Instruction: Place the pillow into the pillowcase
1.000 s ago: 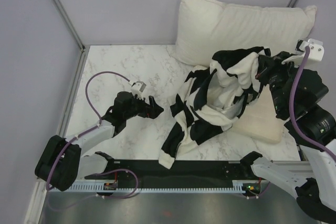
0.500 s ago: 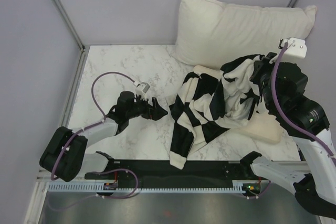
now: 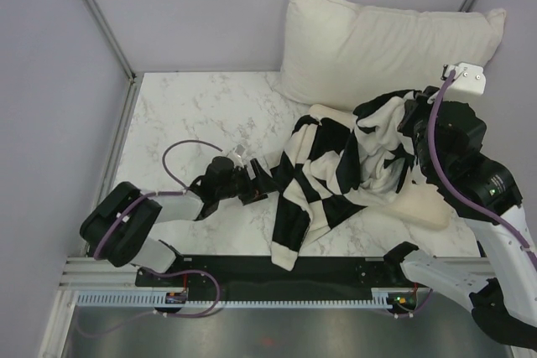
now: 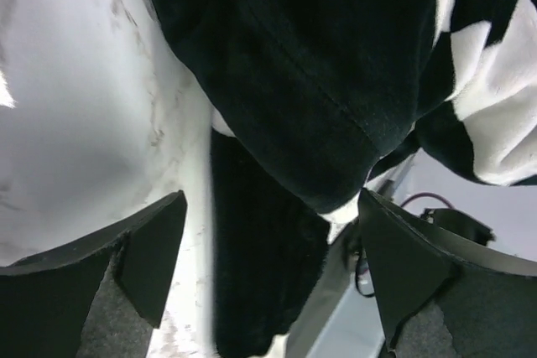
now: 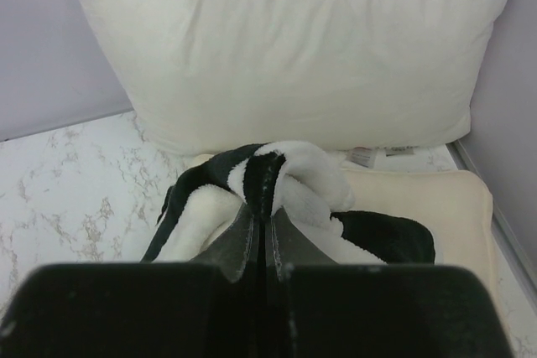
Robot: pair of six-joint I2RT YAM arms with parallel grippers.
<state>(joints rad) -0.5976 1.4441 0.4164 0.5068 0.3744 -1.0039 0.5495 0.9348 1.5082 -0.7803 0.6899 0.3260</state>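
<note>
The black-and-white checkered pillowcase [image 3: 336, 169] lies crumpled over the cream pillow [image 3: 424, 205], which shows at lower right and at the case's top edge. My right gripper [image 3: 413, 123] is shut on a fold of the pillowcase [image 5: 277, 175], pinched between its fingers; the cream pillow [image 5: 436, 199] lies flat behind it. My left gripper [image 3: 262, 180] is open at the case's left edge, low over the table. In the left wrist view the pillowcase [image 4: 336, 81] hangs between my spread fingers [image 4: 155, 253], not gripped.
A large puffy white pillow [image 3: 386, 44] leans against the back wall [image 5: 285, 39]. The marble table [image 3: 185, 115] has purple-grey walls on the left and right. A black rail [image 3: 277, 278] runs along the near edge.
My left gripper has moved right across the table up to the pillowcase's left edge. My right gripper has lowered the held fold a little.
</note>
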